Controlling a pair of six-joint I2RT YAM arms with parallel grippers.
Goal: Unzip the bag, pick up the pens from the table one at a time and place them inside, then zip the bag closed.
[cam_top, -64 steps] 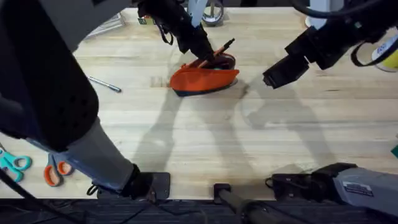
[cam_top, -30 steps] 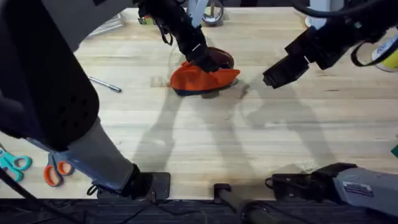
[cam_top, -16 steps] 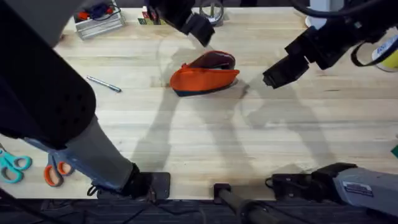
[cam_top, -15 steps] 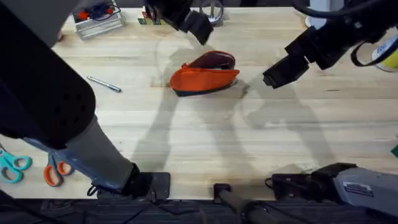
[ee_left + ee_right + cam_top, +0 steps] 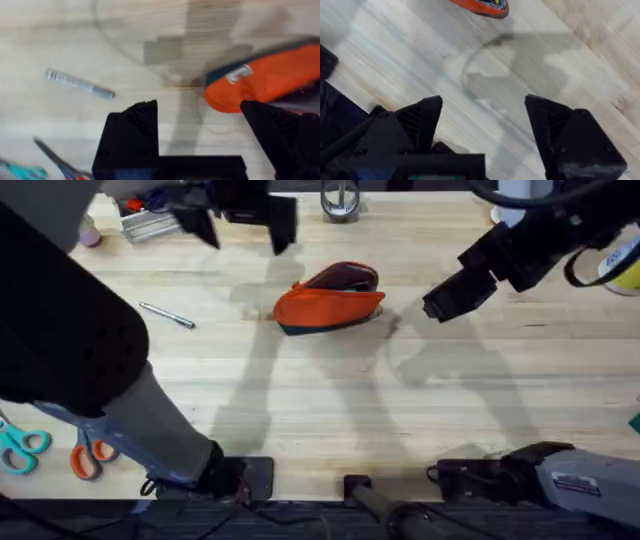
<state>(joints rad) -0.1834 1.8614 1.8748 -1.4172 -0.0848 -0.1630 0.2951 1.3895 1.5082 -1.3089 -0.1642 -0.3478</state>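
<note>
The orange bag (image 5: 328, 302) lies at the middle back of the table (image 5: 330, 410), its zipper mouth (image 5: 348, 277) gaping open and dark inside. A slim silver pen (image 5: 167, 315) lies on the wood to the bag's left. My left gripper (image 5: 240, 222) hovers open and empty behind and left of the bag. From the left wrist view, the pen (image 5: 80, 85) and the bag's end (image 5: 262, 80) lie beyond that gripper (image 5: 200, 135). My right gripper (image 5: 455, 295) hangs right of the bag. In the right wrist view it (image 5: 485, 130) stands open over bare wood, the bag's tip (image 5: 482, 6) far off.
Teal scissors (image 5: 20, 445) and orange-handled scissors (image 5: 90, 452) lie at the near left edge. A wire tray (image 5: 150, 210) of small items and a tape roll (image 5: 340, 200) sit along the back edge. A yellow-and-white object (image 5: 625, 265) sits at the far right.
The left gripper pushed the orange pen into the bag's mouth, let go, then lifted away back and to the left, open. The right arm has not moved.
</note>
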